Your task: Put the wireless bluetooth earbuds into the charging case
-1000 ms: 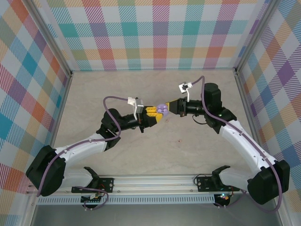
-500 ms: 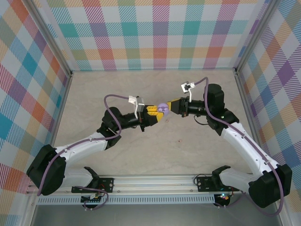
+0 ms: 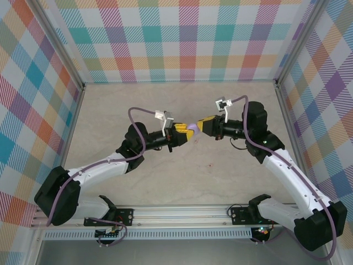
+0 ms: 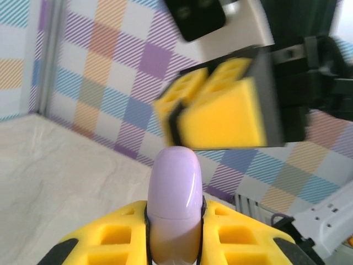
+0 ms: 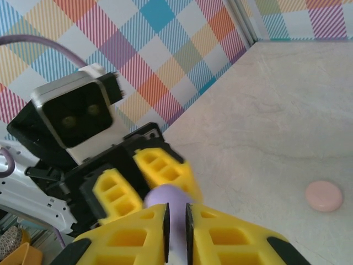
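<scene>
Two grippers meet tip to tip in the air above the middle of the table [image 3: 165,182]. The left gripper [image 3: 183,133] is closed on a lilac rounded piece, which seems to be the charging case [image 3: 192,128]. In the left wrist view the charging case [image 4: 175,193] stands upright, clamped between both yellow fingers [image 4: 242,237], and its rounded top rises above their tips. The right gripper [image 3: 202,126] points at it from the other side, very near. Its fingers [image 5: 138,232] are a little apart, and in the right wrist view the charging case shows between them. A pink disc [image 5: 324,196] lies on the table.
</scene>
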Controlling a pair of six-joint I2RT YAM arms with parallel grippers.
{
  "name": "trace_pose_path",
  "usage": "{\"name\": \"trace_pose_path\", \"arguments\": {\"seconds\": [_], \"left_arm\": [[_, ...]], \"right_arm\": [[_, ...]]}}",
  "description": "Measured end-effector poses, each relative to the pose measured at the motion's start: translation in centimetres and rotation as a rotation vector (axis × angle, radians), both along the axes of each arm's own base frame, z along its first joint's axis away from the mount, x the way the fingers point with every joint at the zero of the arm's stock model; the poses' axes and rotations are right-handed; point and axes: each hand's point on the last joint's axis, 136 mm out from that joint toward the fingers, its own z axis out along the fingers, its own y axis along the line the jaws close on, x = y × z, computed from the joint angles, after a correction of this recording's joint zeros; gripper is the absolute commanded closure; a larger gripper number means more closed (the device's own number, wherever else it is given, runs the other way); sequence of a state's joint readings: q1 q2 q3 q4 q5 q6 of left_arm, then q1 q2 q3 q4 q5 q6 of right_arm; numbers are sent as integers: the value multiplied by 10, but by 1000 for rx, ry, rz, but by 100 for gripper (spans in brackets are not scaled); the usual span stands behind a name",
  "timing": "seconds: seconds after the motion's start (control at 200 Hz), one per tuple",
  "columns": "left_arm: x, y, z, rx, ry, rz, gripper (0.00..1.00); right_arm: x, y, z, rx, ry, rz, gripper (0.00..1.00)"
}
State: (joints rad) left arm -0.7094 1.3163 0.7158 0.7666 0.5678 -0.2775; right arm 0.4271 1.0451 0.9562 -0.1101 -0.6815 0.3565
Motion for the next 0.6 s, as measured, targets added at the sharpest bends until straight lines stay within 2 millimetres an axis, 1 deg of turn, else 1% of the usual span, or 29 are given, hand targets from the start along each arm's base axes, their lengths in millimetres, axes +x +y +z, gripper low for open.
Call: {"name": "trace_pose_path", "arguments": {"seconds": [0.105, 0.215, 0.275, 0.355, 0.415, 0.515, 0.6], "left_arm": [[15, -3, -11, 39, 70, 52, 80], [33, -3, -14, 59, 132, 107, 78], [45, -3, -16, 68, 171, 134, 78], [65, -1, -21, 83, 232, 182, 78], [84, 3, -29, 100, 291, 223, 78], [113, 10, -46, 126, 393, 274, 78], [135, 14, -64, 149, 465, 304, 77]], "right_arm": [[6, -4, -8, -49, 24, -52, 81], [18, -13, -17, -108, 43, -137, 81], [24, -19, -25, -142, 58, -185, 81], [30, -26, -37, -190, 83, -240, 80], [33, -31, -45, -220, 98, -272, 80], [37, -39, -56, -266, 125, -319, 79], [38, -43, -62, -290, 139, -344, 78]]}}
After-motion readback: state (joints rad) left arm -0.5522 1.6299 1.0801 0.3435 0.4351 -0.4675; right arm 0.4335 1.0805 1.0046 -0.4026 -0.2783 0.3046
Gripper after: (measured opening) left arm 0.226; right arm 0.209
